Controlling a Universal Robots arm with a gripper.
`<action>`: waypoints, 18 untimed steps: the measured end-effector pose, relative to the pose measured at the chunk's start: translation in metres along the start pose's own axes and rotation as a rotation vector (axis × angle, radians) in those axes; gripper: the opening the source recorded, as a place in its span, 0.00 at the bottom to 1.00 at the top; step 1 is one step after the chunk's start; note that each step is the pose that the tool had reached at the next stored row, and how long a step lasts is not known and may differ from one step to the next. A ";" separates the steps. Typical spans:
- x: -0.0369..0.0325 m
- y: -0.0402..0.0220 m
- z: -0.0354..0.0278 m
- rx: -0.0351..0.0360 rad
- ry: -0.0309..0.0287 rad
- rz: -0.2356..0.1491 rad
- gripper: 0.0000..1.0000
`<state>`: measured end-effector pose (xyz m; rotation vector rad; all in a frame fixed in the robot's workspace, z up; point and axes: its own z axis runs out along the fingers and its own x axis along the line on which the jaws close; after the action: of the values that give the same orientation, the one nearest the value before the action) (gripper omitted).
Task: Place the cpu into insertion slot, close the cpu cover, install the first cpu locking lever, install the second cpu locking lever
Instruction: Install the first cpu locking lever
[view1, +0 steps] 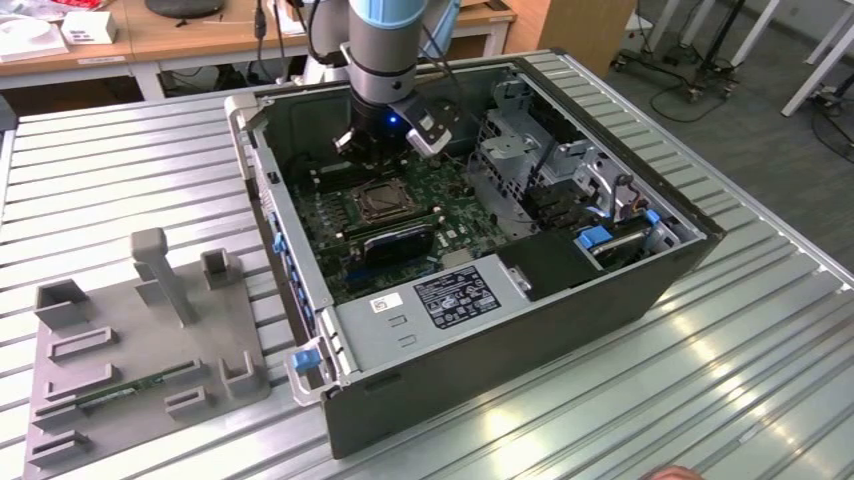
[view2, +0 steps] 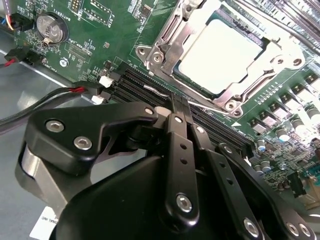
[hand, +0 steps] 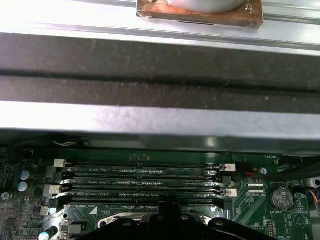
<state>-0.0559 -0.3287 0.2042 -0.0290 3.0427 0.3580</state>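
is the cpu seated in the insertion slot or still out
In: the cpu lies flat inside the window of the cpu cover, in the second wrist view.

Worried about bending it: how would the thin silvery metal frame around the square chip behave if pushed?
The thin silvery metal frame looks like stamped sheet, so probably stiff under a light push. Its narrow rails around the big window might bend if pried.

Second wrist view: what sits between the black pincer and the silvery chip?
In the second wrist view, long black memory slots and the rim of the cpu cover lie between the pincer and the cpu.
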 end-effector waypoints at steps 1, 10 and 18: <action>0.0000 -0.0002 0.0004 0.0005 0.0000 0.000 0.11; 0.0005 -0.0016 0.0061 0.0108 0.0003 -0.001 0.11; 0.0005 -0.0030 0.0072 0.0249 0.0006 -0.002 0.11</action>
<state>-0.0559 -0.3299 0.1965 -0.0307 3.0471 0.3200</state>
